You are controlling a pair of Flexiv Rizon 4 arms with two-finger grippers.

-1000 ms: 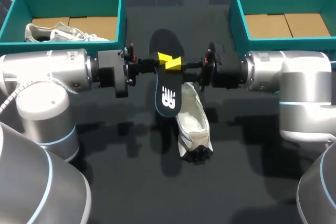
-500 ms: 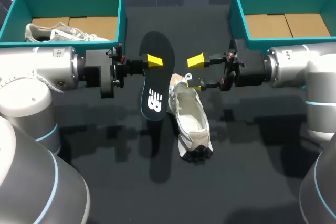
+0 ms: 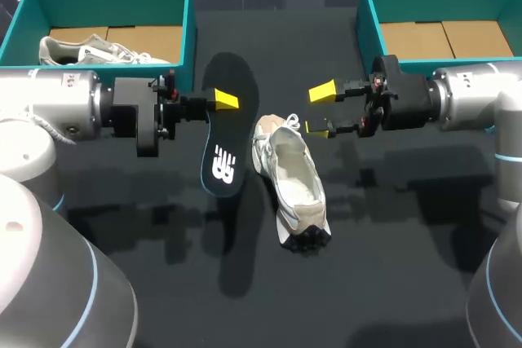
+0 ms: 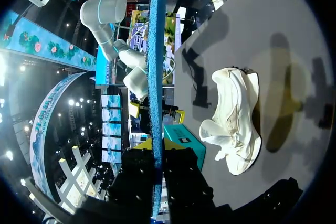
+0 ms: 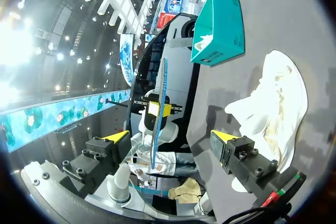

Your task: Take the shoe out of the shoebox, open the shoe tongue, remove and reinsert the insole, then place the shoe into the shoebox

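Note:
A black insole (image 3: 222, 132) hangs above the table at the middle, with my left gripper (image 3: 222, 100) shut on its edge. The left wrist view shows that insole (image 4: 156, 66) edge-on, clamped between the fingers of the left gripper (image 4: 157, 153). A white shoe (image 3: 295, 187) lies on the table just right of the insole, opening up; it also shows as the shoe (image 4: 236, 121) and the shoe (image 5: 275, 106). My right gripper (image 3: 320, 110) stands open and empty above and to the right of the shoe's toe end. In its own view the right gripper (image 5: 169, 137) faces the insole (image 5: 159, 114) across a gap.
A teal shoebox (image 3: 189, 30) at the back left holds a second pale shoe (image 3: 94, 50). Another teal shoebox (image 3: 369, 22) at the back right shows only its cardboard floor. The table is dark.
My right gripper has opened, let go of the insole and drawn back to the right. The left arm has carried the insole to the left, off the shoe.

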